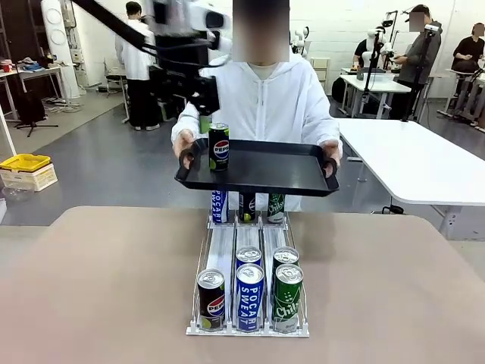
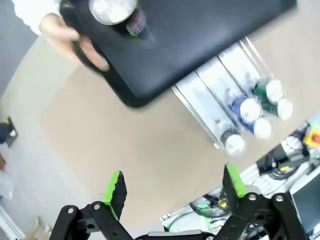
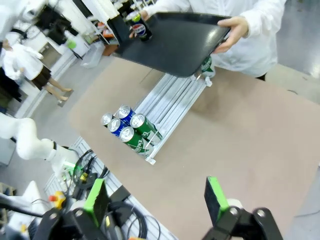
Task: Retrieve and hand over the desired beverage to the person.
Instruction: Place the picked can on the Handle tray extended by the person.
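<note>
The Pepsi can (image 1: pixel 219 146) stood below the spread, empty left gripper (image 2: pixel 172 185) (on the black tray (image 1: pixel 265 163) held by the person (image 1: pixel 265 102)); the right gripper (image 3: pixel 155 197) was spread too.

The person (image 1: pixel 261 102) holds a black tray (image 1: pixel 265 171) by both ends; a Pepsi can (image 1: pixel 219 145) stands upright at its left end, left gripper (image 1: pixel 205 110) just above

Far left on the grey floor (image 1: pixel 114 163): yellow bin (image 1: pixel 24 161) stacked on a white box (image 1: pixel 29 179); at right, long white desk (image 1: pixel 409 163); farther back, smaller white desk (image 1: pixel 377 85); below the near desk edge, tangled cables (image 2: pixel 277 162) beside a red stop button (image 2: pixel 315 136).
</note>
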